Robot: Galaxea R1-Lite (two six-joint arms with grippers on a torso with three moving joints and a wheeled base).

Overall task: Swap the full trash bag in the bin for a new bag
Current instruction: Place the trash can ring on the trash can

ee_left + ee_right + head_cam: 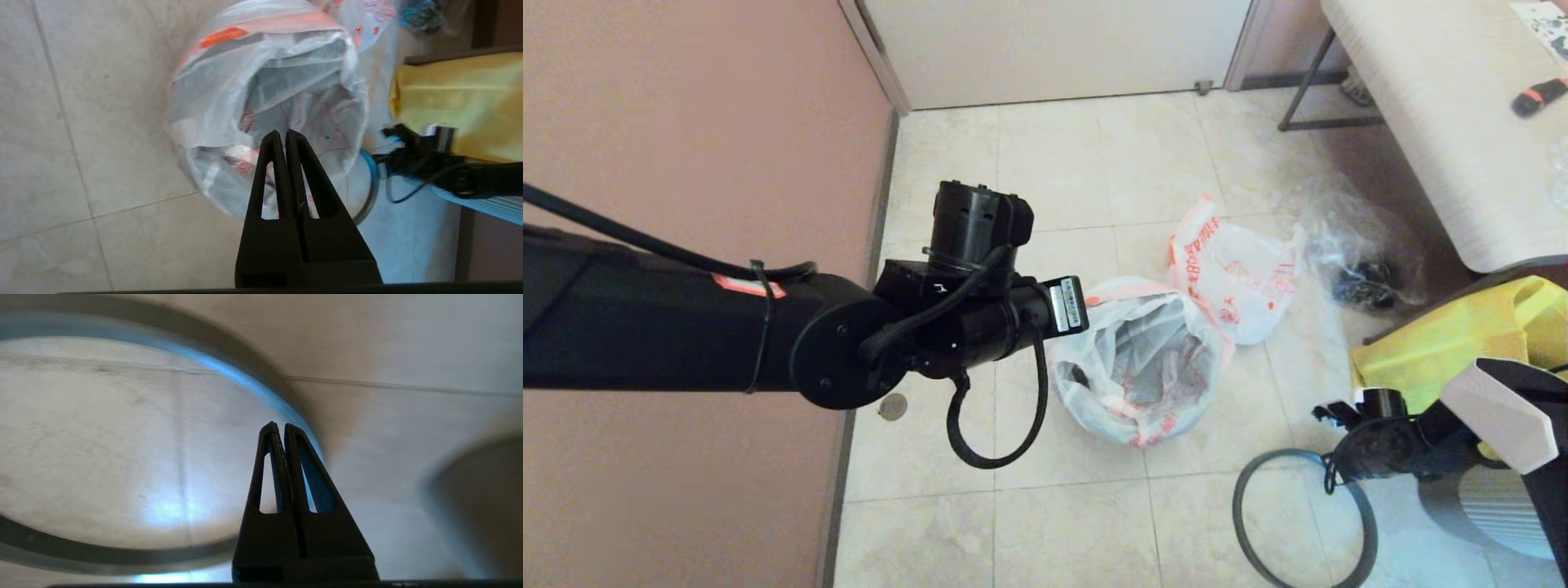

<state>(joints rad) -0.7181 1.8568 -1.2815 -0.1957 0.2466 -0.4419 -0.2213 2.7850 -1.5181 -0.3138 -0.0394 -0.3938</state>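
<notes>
1. Bin (pixel 1086 392): on tile floor (pixel 1045 163), centre of head view. Black wall shows only as a small patch; rest covered by the bag.
2. New bag (pixel 1143 359): white translucent w/ orange-red print, lining the bin, mouth open, edges folded out over rim, pinkish band along far edge. Interior looks hollow in L wrist view (pixel 286 106).
3. Full trash bag (pixel 1233 278): lumpy white bag w/ orange-red print, on floor just beyond the bin, touching or nearly touching its far-right side.
4. Hoop (pixel 1303 523): thin dark-grey ring, off the bin, lying flat on floor to near right of it; apart from bin. Fills R wrist view (pixel 261 388).
5. Left tool (pixel 284 136): fingers pressed together, nothing between them; held above the bin's near rim, tips over the bag mouth. L arm reaches across from left in head view.
6. Right tool (pixel 278 428): fingers pressed together on the hoop's rim, as far as R wrist view shows; low near floor at hoop's right edge.
7. Clear crinkled bag (pixel 1356 245), dark contents: on floor right of the full bag.
8. Yellow tote (pixel 1445 343): right side, beside a white-topped worktop (pixel 1421 106).
</notes>
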